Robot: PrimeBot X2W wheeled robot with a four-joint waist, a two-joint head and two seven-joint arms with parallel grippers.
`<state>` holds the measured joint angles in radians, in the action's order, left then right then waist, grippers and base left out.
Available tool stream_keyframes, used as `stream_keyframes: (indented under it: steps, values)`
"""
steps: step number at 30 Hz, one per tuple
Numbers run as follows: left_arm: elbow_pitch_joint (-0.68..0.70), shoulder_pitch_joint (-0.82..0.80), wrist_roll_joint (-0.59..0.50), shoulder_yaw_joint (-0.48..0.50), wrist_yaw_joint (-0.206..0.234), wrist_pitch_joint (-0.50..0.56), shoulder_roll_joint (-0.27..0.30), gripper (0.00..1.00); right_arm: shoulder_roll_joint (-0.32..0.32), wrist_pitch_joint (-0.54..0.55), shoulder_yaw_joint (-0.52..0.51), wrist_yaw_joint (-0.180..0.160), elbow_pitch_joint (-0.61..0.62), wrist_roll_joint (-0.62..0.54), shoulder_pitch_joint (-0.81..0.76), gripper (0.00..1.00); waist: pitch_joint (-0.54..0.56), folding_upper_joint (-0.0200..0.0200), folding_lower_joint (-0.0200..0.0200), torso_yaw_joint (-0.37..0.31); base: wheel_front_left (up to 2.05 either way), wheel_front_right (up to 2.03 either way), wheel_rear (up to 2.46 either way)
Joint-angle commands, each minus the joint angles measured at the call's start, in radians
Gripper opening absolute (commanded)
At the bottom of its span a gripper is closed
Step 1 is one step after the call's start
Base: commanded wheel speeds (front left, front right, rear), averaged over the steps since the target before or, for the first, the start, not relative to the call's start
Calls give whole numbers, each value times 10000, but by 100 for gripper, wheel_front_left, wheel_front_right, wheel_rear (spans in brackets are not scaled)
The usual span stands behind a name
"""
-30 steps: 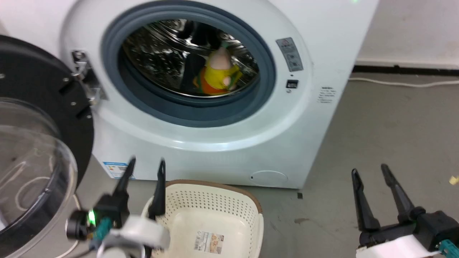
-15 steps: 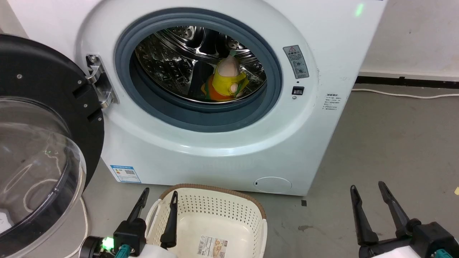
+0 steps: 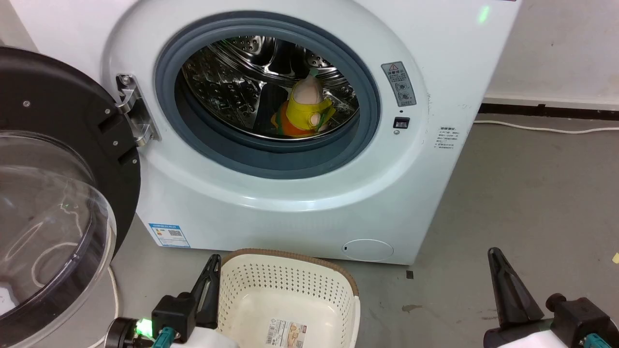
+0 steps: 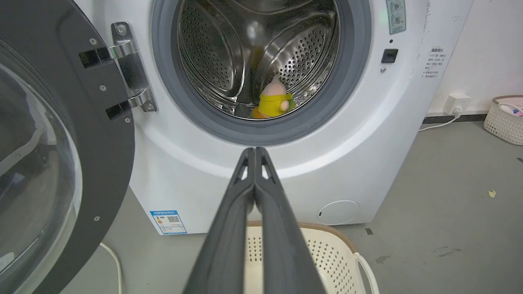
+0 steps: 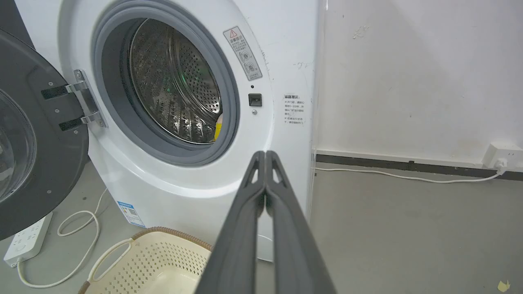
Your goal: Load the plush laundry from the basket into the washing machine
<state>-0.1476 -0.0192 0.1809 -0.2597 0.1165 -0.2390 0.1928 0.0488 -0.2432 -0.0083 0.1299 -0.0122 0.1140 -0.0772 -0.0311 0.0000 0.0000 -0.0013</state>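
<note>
The plush laundry, a doll with pale pink head, yellow band and orange body, lies inside the steel drum of the washing machine; it also shows as the doll and as a yellow sliver. The cream basket stands on the floor before the washer, with a label on its bottom and nothing else inside. My left gripper is shut at the basket's left rim, fingertips together. My right gripper is shut over the floor at lower right, tips touching.
The black-framed domed door swings wide open at the left. A white cable runs along the wall base on the right, and a power strip with looped cord lies on the floor. Another basket sits by the far wall.
Both grippers have gone from open to shut and dropped lower in the head view. The head camera shifted between the oldest frame and the middle one, then held still. The doll stays in the drum.
</note>
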Motion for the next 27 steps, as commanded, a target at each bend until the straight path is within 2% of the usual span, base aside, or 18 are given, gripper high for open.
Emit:
stream_keyframes:
  steps: [1, 27]
  values:
    - [84, 15, -89, 92, -55, 42, -73, 0, 1, 63, 3, 1, 9, -74, 56, 0, 3, 0, 0, 1, 0, 0, 0]
    - [421, 58, -506, 699, -324, 611, -401, 0, 4, 637, 22, 2, 37, -332, 230, 0, 78, 0, 0, 4, 0, 0, 0]
